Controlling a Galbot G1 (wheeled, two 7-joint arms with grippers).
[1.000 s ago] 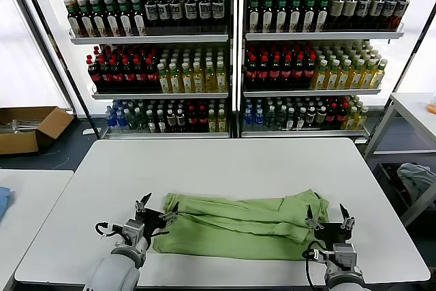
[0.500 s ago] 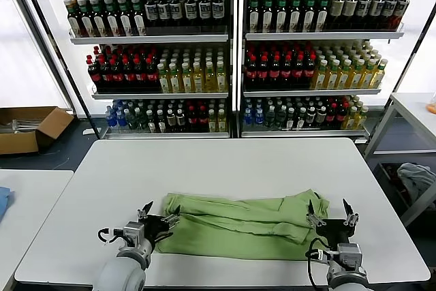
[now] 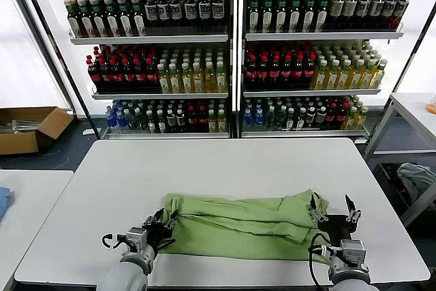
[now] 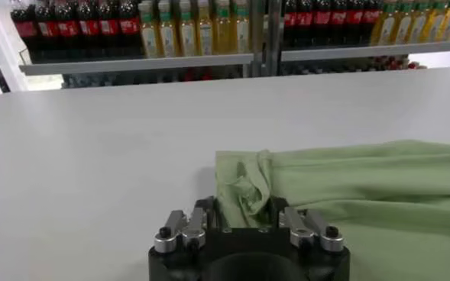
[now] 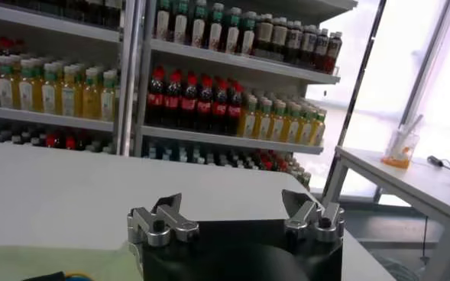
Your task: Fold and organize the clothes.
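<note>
The clothes (image 3: 238, 226) are a light green garment lying in a long folded strip across the near part of the white table (image 3: 225, 161). My left gripper (image 3: 163, 221) is at the strip's left end. In the left wrist view the left gripper (image 4: 242, 205) is closing on a bunched fold of the clothes (image 4: 347, 183), with fabric puckered between the fingers. My right gripper (image 3: 332, 204) stands open at the strip's right end, its fingers spread wide above the table. The right wrist view shows nothing between the right gripper (image 5: 236, 205) fingers, and a strip of green cloth (image 5: 56, 263) at the lower left.
Tall shelves of bottles (image 3: 231, 59) stand behind the table. A cardboard box (image 3: 30, 127) lies on the floor at the left, beside another white table (image 3: 27, 195). A third table (image 3: 415, 110) and a grey bundle (image 3: 415, 178) are at the right.
My left gripper is closing from wide open onto the left edge of the clothes. The right gripper has risen slightly and stays open.
</note>
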